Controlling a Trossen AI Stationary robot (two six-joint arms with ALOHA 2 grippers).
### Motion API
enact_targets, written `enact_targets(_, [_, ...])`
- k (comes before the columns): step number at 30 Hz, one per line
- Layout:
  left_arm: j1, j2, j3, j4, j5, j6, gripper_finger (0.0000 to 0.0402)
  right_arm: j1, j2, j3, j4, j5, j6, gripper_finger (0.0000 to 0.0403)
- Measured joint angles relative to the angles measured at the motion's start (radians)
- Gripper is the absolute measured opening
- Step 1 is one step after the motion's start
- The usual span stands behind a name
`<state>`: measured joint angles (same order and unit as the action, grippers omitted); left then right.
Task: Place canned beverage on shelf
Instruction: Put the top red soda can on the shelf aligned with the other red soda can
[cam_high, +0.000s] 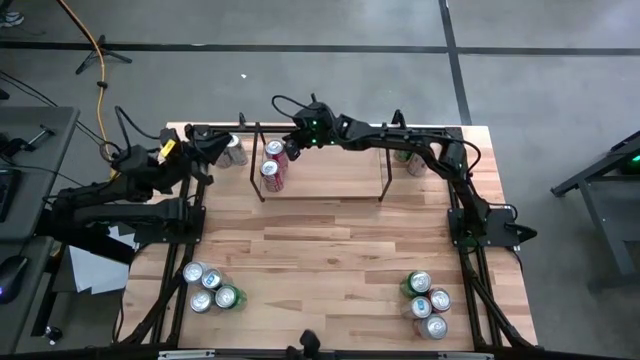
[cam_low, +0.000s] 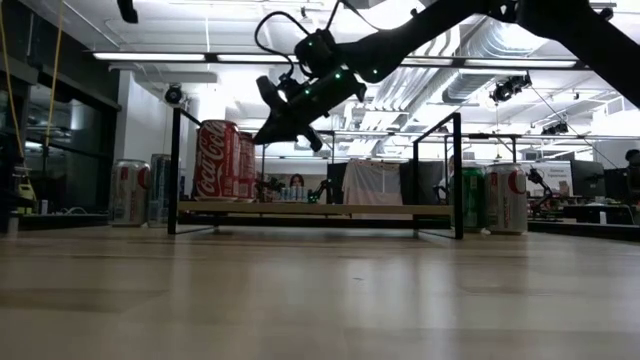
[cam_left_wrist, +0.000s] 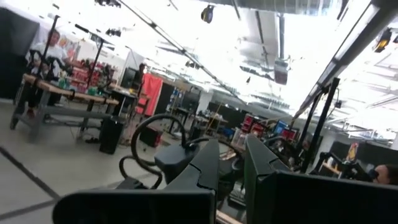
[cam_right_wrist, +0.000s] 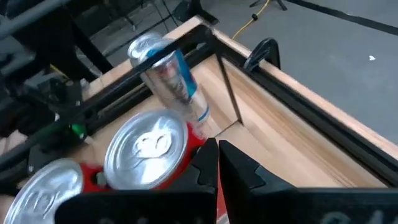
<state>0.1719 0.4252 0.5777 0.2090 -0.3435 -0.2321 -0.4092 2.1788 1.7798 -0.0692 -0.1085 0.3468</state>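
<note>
Red aluminium cans stood upright at left end of black-rod, wood-based shelf. Right gripper hovered just above, fingers together, empty. Left gripper together, parked far-left. Judged: placement done; next, fetch another can.

Low black rod-framed shelf with light wood base, at the table's twelve o'clock edge, two red cans upright side by side (silver tops up) at its nine o'clock end

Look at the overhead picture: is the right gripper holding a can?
No: the right gripper hangs shut and empty above the shelf, beside two red cans.
</note>
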Motion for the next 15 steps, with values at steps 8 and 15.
enact_targets(8, [0.0,0.002,0.049,0.007,0.0,0.052,0.0,-0.045,0.014,0.085,-0.039,-0.042,0.132,0.0])
enact_targets(15, [0.0,0.008,0.062,0.003,0.0,0.069,0.0,-0.095,0.129,0.379,-0.347,-0.18,0.223,0.0])
